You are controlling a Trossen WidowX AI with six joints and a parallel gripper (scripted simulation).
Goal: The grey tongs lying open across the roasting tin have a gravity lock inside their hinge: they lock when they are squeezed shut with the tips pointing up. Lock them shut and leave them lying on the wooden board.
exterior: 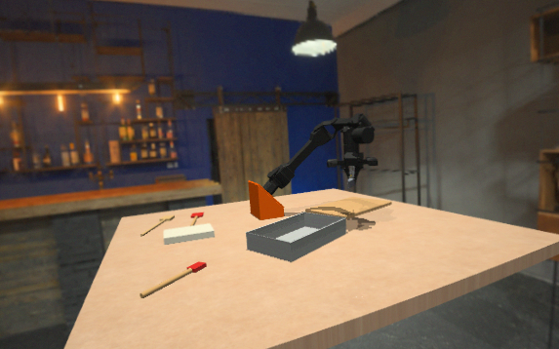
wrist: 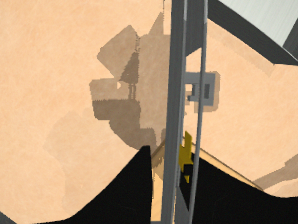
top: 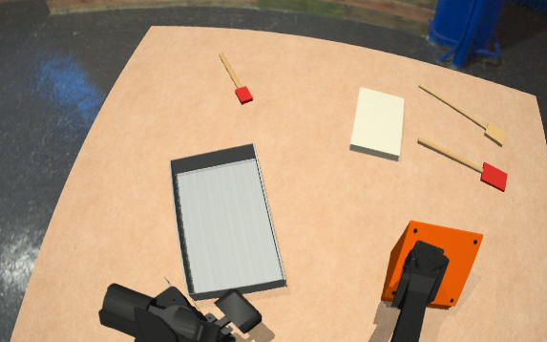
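The grey tongs (exterior: 351, 180) (wrist: 177, 75) are held above the table beside the roasting tin. In the wrist view their two arms run nearly parallel with a narrow gap, and a small yellow part shows between them. Whether they are locked cannot be told. My gripper (exterior: 352, 172) (wrist: 160, 151) points down and is shut on the tongs; the arm hides its fingertips in the top view. The roasting tin (top: 213, 160) (exterior: 269, 247) (wrist: 240, 28) holds nothing that I can see. The wooden board (exterior: 370, 204) (wrist: 157, 192) lies flat behind the tin in the exterior view, near the area under the gripper.
The orange arm base (top: 466, 248) (exterior: 261, 207) stands right of the tin in the top view. A cream block (top: 378, 121) (exterior: 188, 235) and two red-headed spatulas (top: 243, 95) (top: 494, 177) lie farther back, with a wooden spatula (top: 495, 134).
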